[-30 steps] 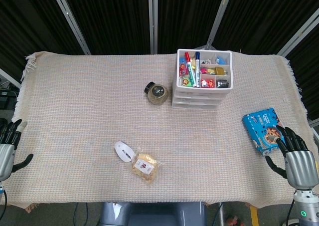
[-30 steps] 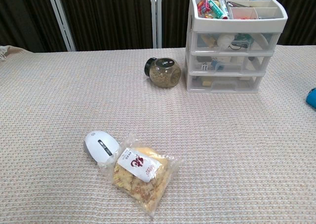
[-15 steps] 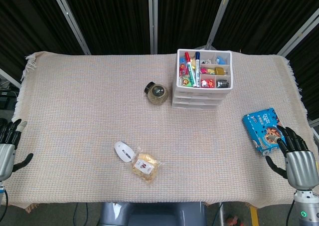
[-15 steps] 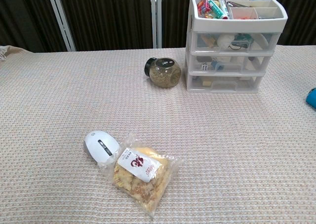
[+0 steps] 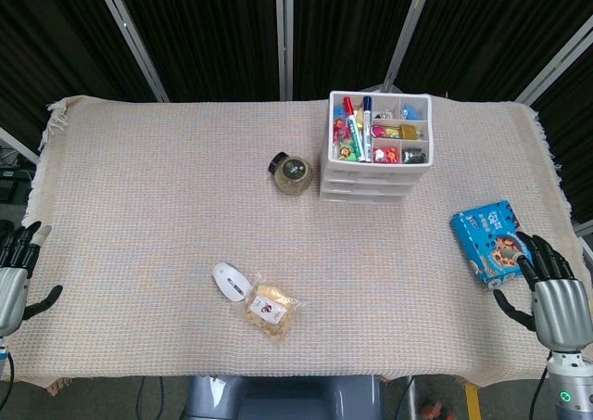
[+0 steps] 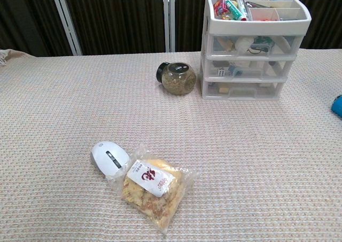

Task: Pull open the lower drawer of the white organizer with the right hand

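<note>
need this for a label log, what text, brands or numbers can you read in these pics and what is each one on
No text reads clearly.
Snack bag: white label with a red mark, too blurred to read.
Blue box: white lettering, too small to read.
Markers in the white organizer: printed barrels, illegible.
Mouse and jar: no text visible.

Looks like a robot test lab, not a home: woven cloth (image 5: 167, 197) over a table, black curtains (image 5: 213, 31) hung between bare aluminium frame posts (image 5: 130, 35), assorted props scattered about, cables (image 5: 17, 171) at the edge.
</note>
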